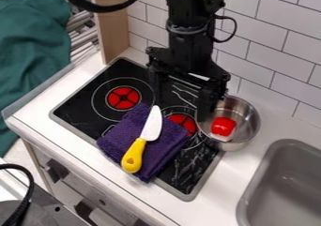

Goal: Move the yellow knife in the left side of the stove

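The knife with a yellow handle and a pale blade (pixel 143 138) lies on a folded purple cloth (pixel 128 128) across the middle of the front part of the black stovetop with two red-centred burners (pixel 80 109), its blade pointing toward the stovetop's back edge and its handle toward the front edge. The black two-finger gripper (pixel 182 102) is over the back part of the stovetop, apart from the knife, which lies nearer the stovetop's front edge. A small pale strip (pixel 199 76) shows on the gripper's body — too small to tell whether it bears writing. The black arm (pixel 188 37) comes down from above the back of the stovetop, nearly upright, and the gripper points downward with its fingers spread apart and nothing between them — released. At the stovetop's back right corner sits a round shiny metal pot (pixel 249 122) holding a red and whitish thing (pixel 223 127); whether the gripper touches its rim, I cannot tell. A grey sink (pixel 285 183) is to the right of the stovetop, and a green cloth (pixel 31 47) hangs to its left.
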You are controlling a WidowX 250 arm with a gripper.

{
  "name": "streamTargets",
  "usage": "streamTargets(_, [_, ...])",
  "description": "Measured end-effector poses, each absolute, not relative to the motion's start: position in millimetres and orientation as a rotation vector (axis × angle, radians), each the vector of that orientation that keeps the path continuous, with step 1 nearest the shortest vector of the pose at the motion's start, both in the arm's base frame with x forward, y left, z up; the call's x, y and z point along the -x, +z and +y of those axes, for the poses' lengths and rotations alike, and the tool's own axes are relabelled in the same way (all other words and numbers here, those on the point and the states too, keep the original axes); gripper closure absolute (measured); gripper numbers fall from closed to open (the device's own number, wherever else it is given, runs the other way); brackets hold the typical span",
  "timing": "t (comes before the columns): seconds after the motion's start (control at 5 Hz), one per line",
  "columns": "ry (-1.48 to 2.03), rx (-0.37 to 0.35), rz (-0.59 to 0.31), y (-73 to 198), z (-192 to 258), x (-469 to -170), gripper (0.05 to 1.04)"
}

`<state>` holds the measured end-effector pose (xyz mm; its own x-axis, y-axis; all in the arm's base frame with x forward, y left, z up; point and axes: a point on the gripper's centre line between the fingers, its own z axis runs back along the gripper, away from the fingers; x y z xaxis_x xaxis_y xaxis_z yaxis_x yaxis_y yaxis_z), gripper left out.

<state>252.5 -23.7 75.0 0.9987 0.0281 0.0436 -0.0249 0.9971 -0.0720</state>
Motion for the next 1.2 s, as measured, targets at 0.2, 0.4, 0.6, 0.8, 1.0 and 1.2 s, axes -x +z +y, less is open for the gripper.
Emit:
streamTargets(0.2, [0.031,0.069,-0.012,67,-23,-246,0.073])
streamTargets(0.4, [0.057,0.057,0.029,52,-14,-227,0.073])
streamTargets(0.6, [0.087,0.069,0.019,42,0,-215,0.073])
streamTargets(0.8, [0.102,0.062,-0.008,34,16,-210,0.073])
streamTargets(1.0, [0.107,0.054,0.012,17,28,-208,0.073])
streamTargets(1.2, [0.125,0.066,0.069,-5,27,-205,0.073])
